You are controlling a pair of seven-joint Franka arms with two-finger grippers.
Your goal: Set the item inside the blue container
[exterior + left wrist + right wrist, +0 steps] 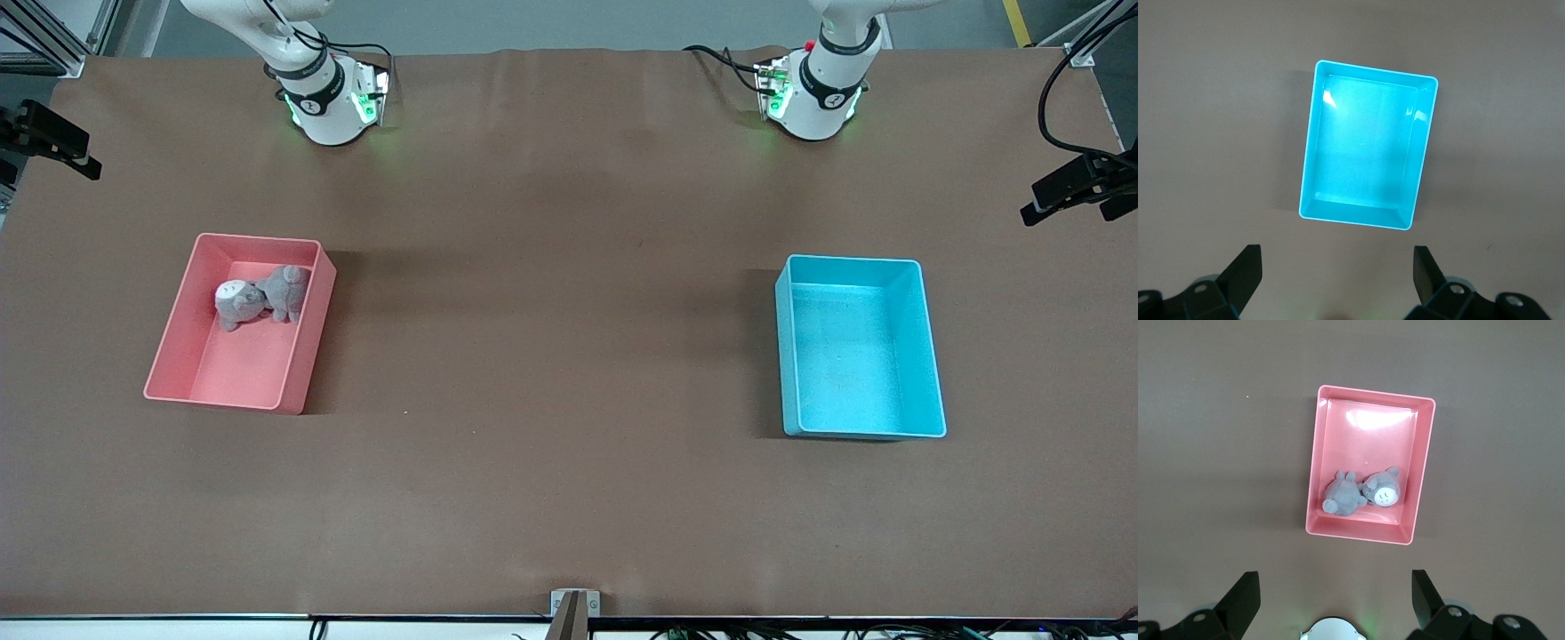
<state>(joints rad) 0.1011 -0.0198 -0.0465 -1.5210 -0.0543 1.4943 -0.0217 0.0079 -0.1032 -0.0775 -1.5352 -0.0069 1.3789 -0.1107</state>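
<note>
- From my remote station, I see the blue container (859,347) standing empty on the brown worktop (551,356), toward the left arm's end, about midway between the edge with the arm bases and the edge by the front camera.
- The left gripper (1338,283) hangs high over the worktop beside the blue container, jaws spread wide, holding nothing.
- The pink bin (244,322) sits toward the right arm's end of the worktop, well apart from the blue container.
- Two grey plush toys lie in the pink bin, at the bin's end closest to the arm bases.
- The right gripper (1336,600) hangs high over the worktop beside the pink bin, jaws wide apart, empty.
</note>
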